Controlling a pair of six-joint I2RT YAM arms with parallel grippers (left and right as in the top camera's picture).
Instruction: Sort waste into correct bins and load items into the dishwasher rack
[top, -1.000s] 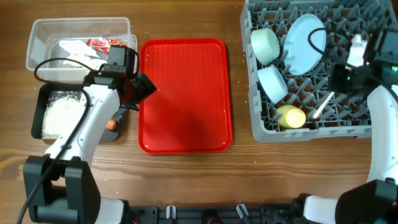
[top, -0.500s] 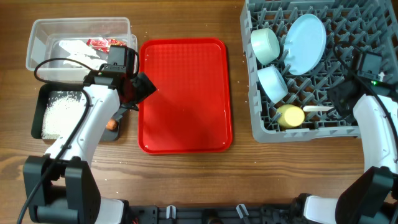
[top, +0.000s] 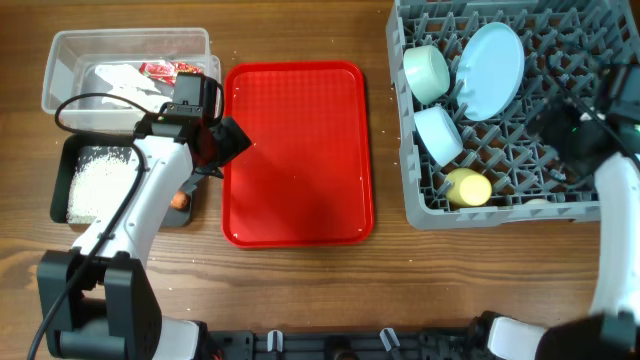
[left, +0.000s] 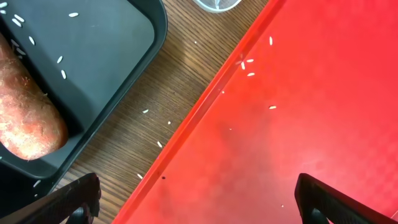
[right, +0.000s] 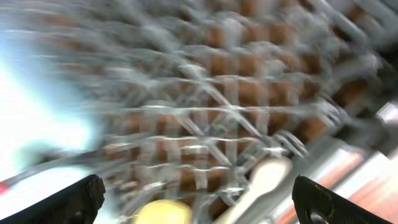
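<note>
Nearly done I reckon: plate (top: 492, 70), bowls (top: 427, 73), cup (top: 468, 187) in the rack (top: 500, 212) at right, rubbish (top: 120, 78) in the tubs (top: 60, 45) upper left. Stray rice (left: 249, 62) on the tray (top: 300, 150). Wide open, empty: left end effector (left: 199, 199), right end effector (right: 199, 199).

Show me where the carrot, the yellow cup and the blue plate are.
carrot (left: 28, 107): left wrist view, middle of its orange skin.
yellow cup (top: 468, 187): overhead view, on its rounded side.
blue plate (top: 492, 70): overhead view, centre of its face.

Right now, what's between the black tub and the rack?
Overhead view: the red tray fills most of it, with strips of table either side. The left gripper hangs over the tray's left edge.
</note>
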